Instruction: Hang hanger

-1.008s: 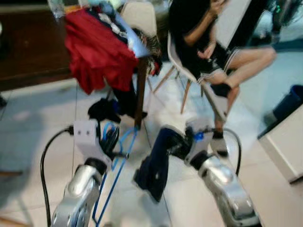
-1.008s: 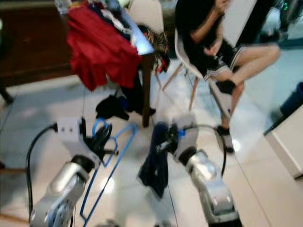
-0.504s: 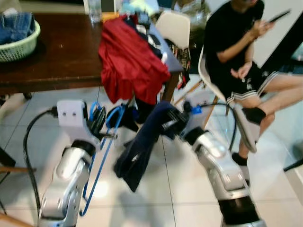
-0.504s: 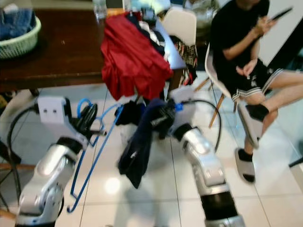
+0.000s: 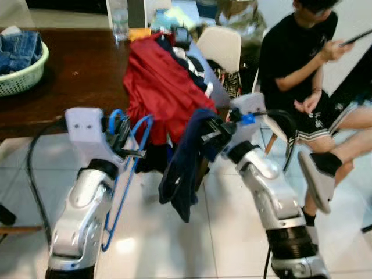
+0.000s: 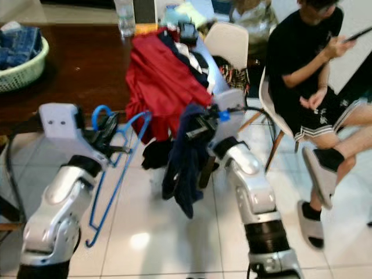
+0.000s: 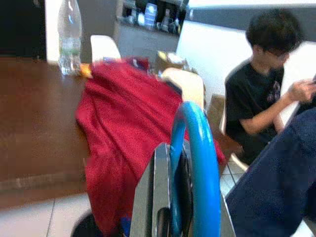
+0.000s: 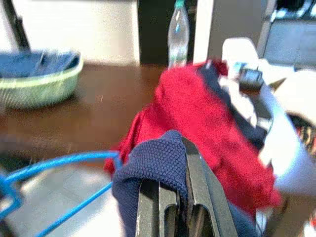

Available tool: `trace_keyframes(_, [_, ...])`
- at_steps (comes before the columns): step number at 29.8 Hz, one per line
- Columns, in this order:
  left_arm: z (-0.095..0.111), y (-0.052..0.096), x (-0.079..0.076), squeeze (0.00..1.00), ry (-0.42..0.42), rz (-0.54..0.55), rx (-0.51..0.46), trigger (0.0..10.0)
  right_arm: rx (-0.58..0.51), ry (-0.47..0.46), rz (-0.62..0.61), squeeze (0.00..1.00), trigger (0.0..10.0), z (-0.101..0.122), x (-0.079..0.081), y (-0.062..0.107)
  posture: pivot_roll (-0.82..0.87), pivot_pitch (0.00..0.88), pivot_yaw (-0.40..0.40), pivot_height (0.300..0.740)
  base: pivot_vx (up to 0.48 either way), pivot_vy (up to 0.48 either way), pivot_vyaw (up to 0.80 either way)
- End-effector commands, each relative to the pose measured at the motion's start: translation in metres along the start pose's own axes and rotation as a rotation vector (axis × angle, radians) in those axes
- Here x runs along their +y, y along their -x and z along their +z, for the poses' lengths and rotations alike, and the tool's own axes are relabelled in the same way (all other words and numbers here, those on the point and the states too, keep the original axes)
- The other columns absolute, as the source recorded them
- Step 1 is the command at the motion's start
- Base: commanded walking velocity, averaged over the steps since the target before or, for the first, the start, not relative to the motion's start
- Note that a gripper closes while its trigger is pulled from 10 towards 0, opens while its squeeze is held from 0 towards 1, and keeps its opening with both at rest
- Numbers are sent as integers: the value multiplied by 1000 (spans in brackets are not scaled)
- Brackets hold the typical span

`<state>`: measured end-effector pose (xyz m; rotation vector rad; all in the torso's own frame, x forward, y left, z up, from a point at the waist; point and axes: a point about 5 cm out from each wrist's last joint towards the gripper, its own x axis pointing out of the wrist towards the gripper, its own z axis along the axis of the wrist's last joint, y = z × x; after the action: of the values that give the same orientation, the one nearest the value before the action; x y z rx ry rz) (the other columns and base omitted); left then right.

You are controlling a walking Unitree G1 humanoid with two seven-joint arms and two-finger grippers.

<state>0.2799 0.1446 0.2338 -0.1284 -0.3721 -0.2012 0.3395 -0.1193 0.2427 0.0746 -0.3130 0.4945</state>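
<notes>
My left gripper (image 5: 121, 138) is shut on a blue wire hanger (image 5: 119, 192), which hangs down from it toward the floor; its hook (image 7: 195, 168) curves over the fingers. My right gripper (image 5: 210, 133) is shut on a dark navy garment (image 5: 183, 168) that droops beside the hanger. The navy cloth (image 8: 153, 163) wraps over the black fingers (image 8: 197, 197). The two grippers are held up side by side in front of the table corner.
A brown table (image 5: 64, 75) carries a red cloth (image 5: 160, 87) draped over its corner, a green basket of jeans (image 5: 20, 58) and a water bottle (image 5: 119, 20). A person (image 5: 302, 64) sits on a white chair at the right, holding a phone. White tiled floor lies below.
The camera has tilted up and shifted, so the table sits lower and nearer. Both grippers stay raised, still holding the hanger and the navy garment.
</notes>
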Motion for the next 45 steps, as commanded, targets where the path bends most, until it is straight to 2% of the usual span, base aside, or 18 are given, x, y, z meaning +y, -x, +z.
trace_keyframes(1, [4,0,1,0,-7,-1,-8,10000,-70,-18,15,0,10000,13,0,-7,157,132,-114,740,480,0,0])
trace_keyframes(2, [11,-3,1,0,-15,-6,-33,10000,-132,-40,25,0,10000,31,-3,-17,163,126,-115,740,480,0,0])
trace_keyframes(3, [11,-3,1,0,-15,-6,-33,10000,-132,-40,25,0,10000,31,-3,-17,163,126,-115,740,480,0,0])
trace_keyframes(4, [18,-6,1,0,-20,-9,-54,10000,-179,-51,38,0,10000,46,-4,-25,163,126,-115,740,480,0,0])
trace_keyframes(5, [18,-6,1,0,-20,-9,-54,10000,-179,-51,38,0,10000,46,-4,-25,163,126,-115,740,480,0,0])
trace_keyframes(8, [43,-14,3,0,-34,-7,-136,10000,-295,-40,81,0,10000,84,1,-44,181,125,-116,740,480,0,0])
trace_keyframes(17, [64,-18,8,0,-57,7,-202,10000,-369,-51,108,0,10000,109,8,-59,190,123,-117,740,480,0,0])
trace_keyframes(18, [69,-18,13,0,-79,25,-216,10000,-382,-70,114,0,10000,112,13,-64,203,122,-126,740,480,0,0])
trace_keyframes(22, [71,-18,17,0,-95,38,-225,10000,-388,-82,117,0,10000,114,17,-67,203,122,-126,740,480,0,0])
trace_keyframes(24, [85,-18,32,0,-149,87,-264,10000,-409,-117,123,0,10000,123,26,-77,215,121,-134,740,480,0,0])
trace_keyframes(26, [85,-18,32,0,-149,87,-264,10000,-409,-117,123,0,10000,123,26,-77,215,121,-134,740,480,0,0])
trace_keyframes(28, [95,-18,39,0,-182,121,-293,10000,-475,-189,114,0,10000,149,31,-90,217,112,-145,740,480,0,0])
trace_keyframes(30, [95,-18,39,0,-182,121,-293,10000,-475,-189,114,0,10000,149,31,-90,217,112,-145,740,480,0,0])
trace_keyframes(32, [97,-18,41,0,-187,141,-299,10000,-546,-238,120,0,10000,177,39,-100,218,107,-153,740,480,0,0])
trace_keyframes(35, [93,-17,39,0,-182,150,-288,10000,-573,-263,150,0,10000,194,51,-108,222,106,-162,740,480,0,0])
trace_keyframes(42, [85,-14,36,0,-171,164,-258,10000,-546,-276,205,0,10000,189,67,-115,224,109,-171,740,480,0,0])
trace_keyframes(44, [74,-12,32,0,-176,172,-217,10000,-436,-245,286,0,10000,157,95,-119,217,117,-173,740,480,0,0])
trace_keyframes(45, [74,-12,32,0,-176,172,-217,10000,-436,-245,286,0,10000,157,95,-119,217,117,-173,740,480,0,0])
